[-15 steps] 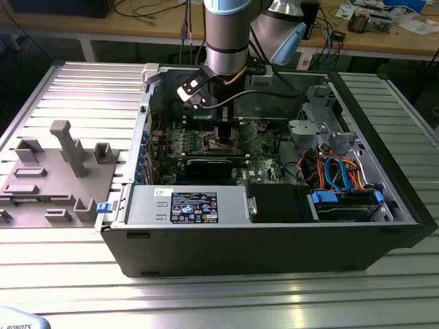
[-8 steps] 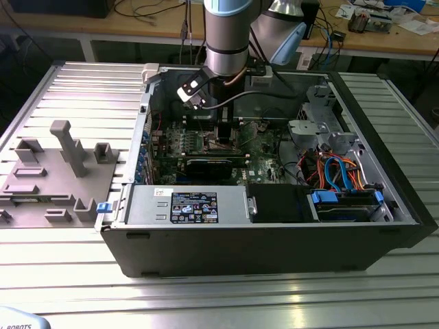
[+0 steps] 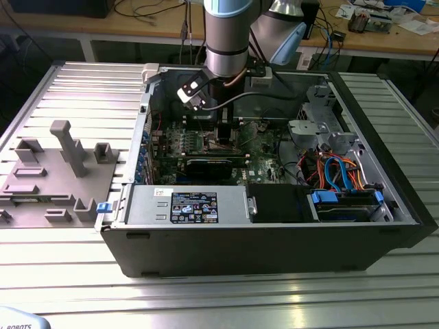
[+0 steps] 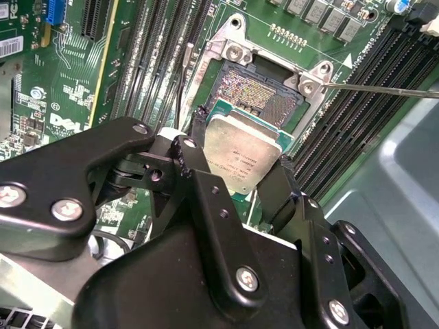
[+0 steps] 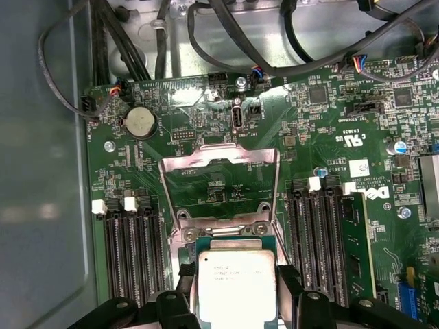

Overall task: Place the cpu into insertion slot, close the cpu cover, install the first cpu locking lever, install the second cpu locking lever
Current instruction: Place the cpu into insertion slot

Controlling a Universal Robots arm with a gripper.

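Metal ribbed table (image 3: 274, 301) is occupied by a black computer case (image 3: 274, 240), its side open; the robot arm (image 3: 226, 34) is positioned inside it, above the green circuit board (image 5: 322, 130). The gripper (image 4: 240, 154) is clenched on the chip (image 4: 245, 152) at two opposite edges. The cover (image 5: 206, 154) is swung back, open. The chip is held over the socket (image 4: 264, 92), part of whose pin field is left bare; contact cannot be judged.
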